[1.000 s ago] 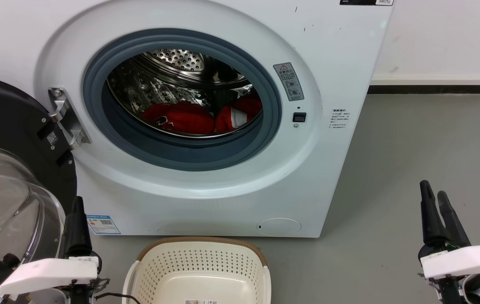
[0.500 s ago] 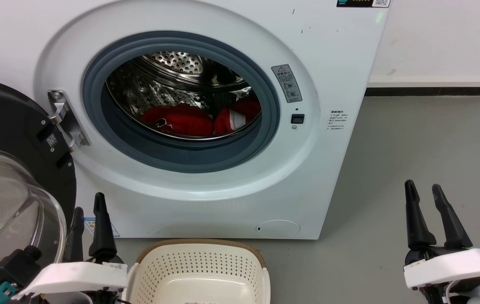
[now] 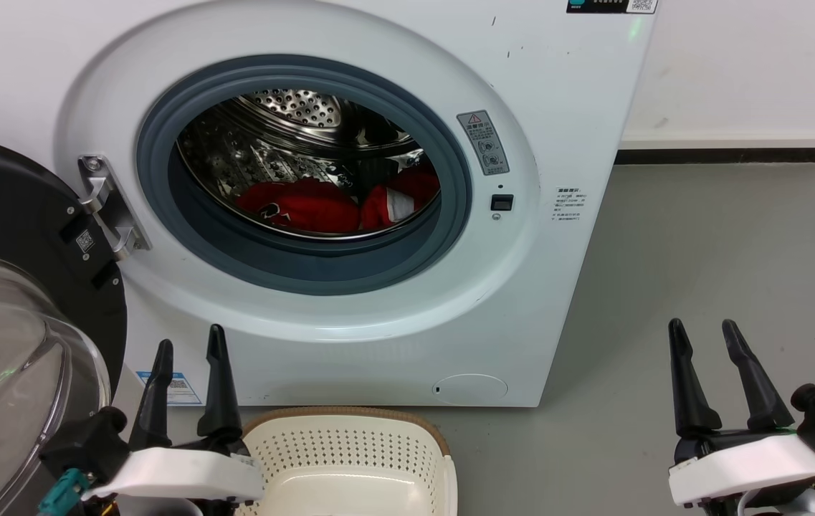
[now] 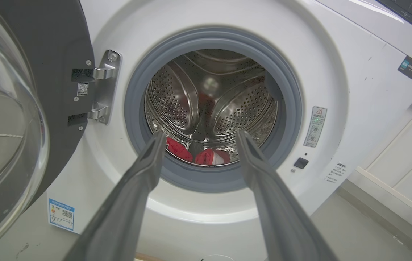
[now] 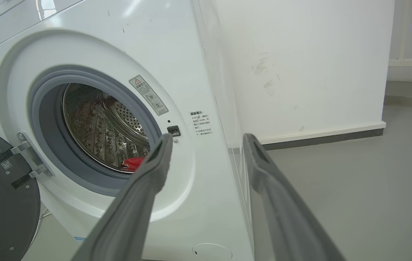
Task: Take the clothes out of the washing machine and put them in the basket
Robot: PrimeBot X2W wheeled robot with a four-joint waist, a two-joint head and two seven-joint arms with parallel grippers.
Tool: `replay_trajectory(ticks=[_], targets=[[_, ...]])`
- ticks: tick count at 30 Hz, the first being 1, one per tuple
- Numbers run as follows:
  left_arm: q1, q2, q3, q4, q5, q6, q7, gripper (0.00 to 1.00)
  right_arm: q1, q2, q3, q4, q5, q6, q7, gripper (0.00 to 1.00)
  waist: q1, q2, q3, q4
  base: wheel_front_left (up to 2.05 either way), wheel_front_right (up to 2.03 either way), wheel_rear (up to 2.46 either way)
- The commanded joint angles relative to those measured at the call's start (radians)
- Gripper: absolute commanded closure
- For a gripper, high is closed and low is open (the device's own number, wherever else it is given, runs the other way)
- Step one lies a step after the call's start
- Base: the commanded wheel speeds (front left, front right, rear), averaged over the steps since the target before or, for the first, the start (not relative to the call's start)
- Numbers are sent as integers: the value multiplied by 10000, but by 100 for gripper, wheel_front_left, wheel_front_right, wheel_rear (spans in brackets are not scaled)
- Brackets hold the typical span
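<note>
The white washing machine [image 3: 558, 93] stands ahead with its door [image 3: 13, 287] swung open to the left. Red clothes [image 3: 307, 204] with white patches lie at the bottom of the steel drum [image 3: 292, 136]; the left wrist view catches the clothes [image 4: 209, 156] between its fingers, and the right wrist view shows a red corner [image 5: 133, 163]. The cream basket [image 3: 350, 459] with a brown rim sits on the floor before the machine. My left gripper [image 3: 188, 340] is open beside the basket's left edge. My right gripper [image 3: 701, 326] is open over bare floor, right of the machine.
The glass door bowl [image 3: 6, 373] bulges close to my left arm. Grey floor [image 3: 701, 236] stretches right of the machine to a white wall with a dark skirting [image 3: 730, 154]. A grey rubber seal [image 3: 292, 272] rings the porthole.
Both grippers have stayed open. The left one rose and shifted right toward the basket. The right one shifted left. The picture shifted slightly as the head moved.
</note>
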Motion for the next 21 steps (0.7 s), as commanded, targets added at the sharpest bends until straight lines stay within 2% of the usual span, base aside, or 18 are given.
replay_trajectory(ticks=[1, 21], targets=[[51, 18, -91, -161, 340, 65, -84, 0, 67, -23, 13, -87, -293, -1, -124, 0, 0, 0, -3, -4, 0, 0, 0], [339, 393, -1056, 316, 2472, 644, -554, 0, 289, -21, 222, 232, -2033, -1, -577, 0, -1, 0, -70, -34, 0, 0, 0]])
